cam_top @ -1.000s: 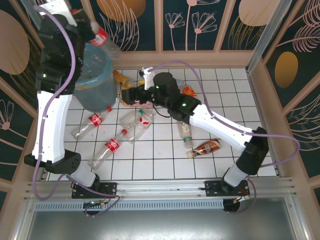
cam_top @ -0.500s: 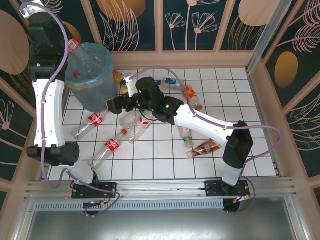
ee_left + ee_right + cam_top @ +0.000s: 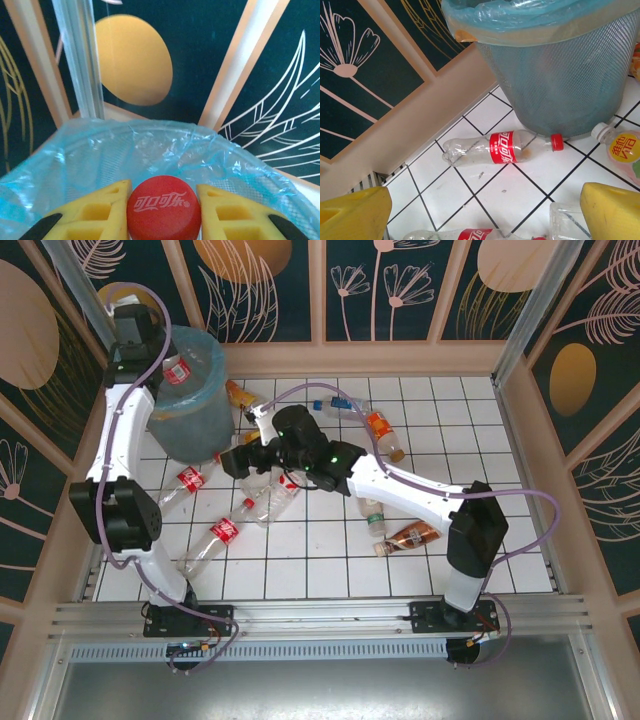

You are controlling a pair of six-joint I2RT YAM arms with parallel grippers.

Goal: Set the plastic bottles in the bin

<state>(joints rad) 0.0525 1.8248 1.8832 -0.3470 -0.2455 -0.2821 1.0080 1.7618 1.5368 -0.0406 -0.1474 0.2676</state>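
Note:
My left gripper (image 3: 166,361) is shut on a red-capped plastic bottle (image 3: 178,371), holding it over the mouth of the bin (image 3: 196,412). In the left wrist view the red cap (image 3: 163,207) sits between my yellow fingers (image 3: 97,212), with the bin's blue bag rim (image 3: 150,137) just beyond. My right gripper (image 3: 236,460) hangs open high over the floor beside the bin (image 3: 560,75). Below it lies a red-labelled bottle (image 3: 502,147), its cap touching the bin's base. Several more bottles lie on the tiles, among them red-labelled ones (image 3: 225,531) and a brown one (image 3: 412,535).
The white tiled floor (image 3: 330,560) is walled by wood-framed dark panels (image 3: 400,290). Orange-labelled bottles (image 3: 378,428) and a blue-labelled one (image 3: 340,405) lie near the back. A yellow-labelled bottle (image 3: 625,152) and a clear one (image 3: 570,220) lie below my right fingers (image 3: 612,212).
My left arm has swung the red-capped bottle from above the bin's far rim down to its mouth. The right gripper has slid left and nearer, toward the bin's base, staying open.

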